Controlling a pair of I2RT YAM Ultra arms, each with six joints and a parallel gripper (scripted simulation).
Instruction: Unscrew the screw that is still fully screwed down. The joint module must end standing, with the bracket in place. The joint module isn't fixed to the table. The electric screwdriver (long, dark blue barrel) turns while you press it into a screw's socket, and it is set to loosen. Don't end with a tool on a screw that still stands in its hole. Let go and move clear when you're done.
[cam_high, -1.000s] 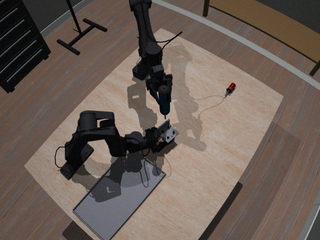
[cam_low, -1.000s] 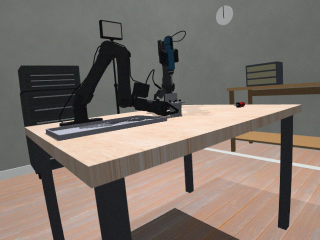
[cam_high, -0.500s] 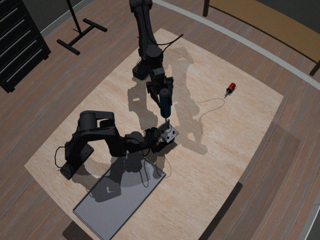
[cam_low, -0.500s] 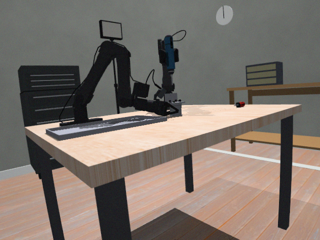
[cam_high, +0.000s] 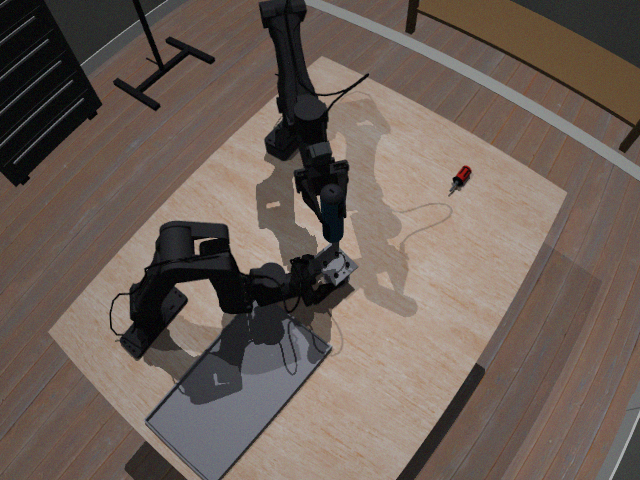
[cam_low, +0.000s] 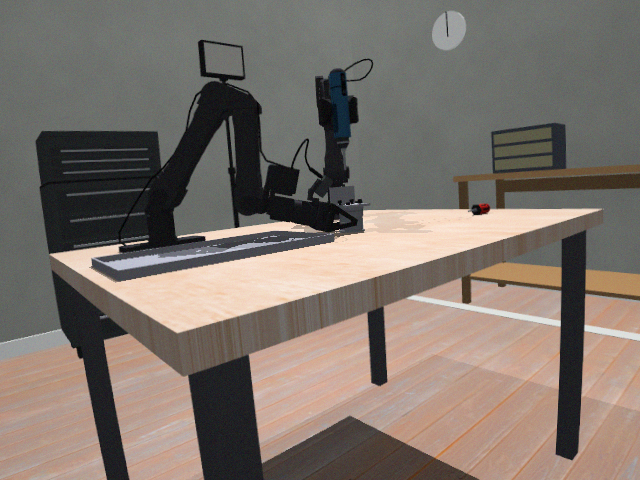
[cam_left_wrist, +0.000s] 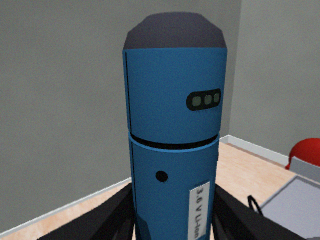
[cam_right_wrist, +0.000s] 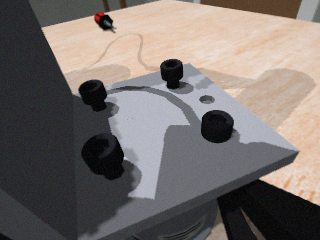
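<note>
My left pincer (cam_high: 330, 204) (cam_low: 338, 109) (cam_left_wrist: 172, 192) pinches the electric screwdriver (cam_high: 332, 214) (cam_low: 339, 105) (cam_left_wrist: 175, 110), upright — above the bracket (cam_high: 353, 267) (cam_low: 341, 195) (cam_right_wrist: 260, 150). My right pincer (cam_high: 328, 291) (cam_low: 351, 219) pinches the joint module (cam_low: 357, 221) (cam_right_wrist: 200, 227) under the bracket. One screw (cam_right_wrist: 217, 126) sits lowest on the bracket — three stand taller.

1 black screw (cam_high: 336, 274) (cam_right_wrist: 217, 126) seated, 3 raised, on grey bracket (cam_high: 353, 267) (cam_low: 340, 194) (cam_right_wrist: 142, 112); blue screwdriver (cam_high: 332, 217) (cam_low: 340, 111) (cam_left_wrist: 175, 110) near-upright.
</note>
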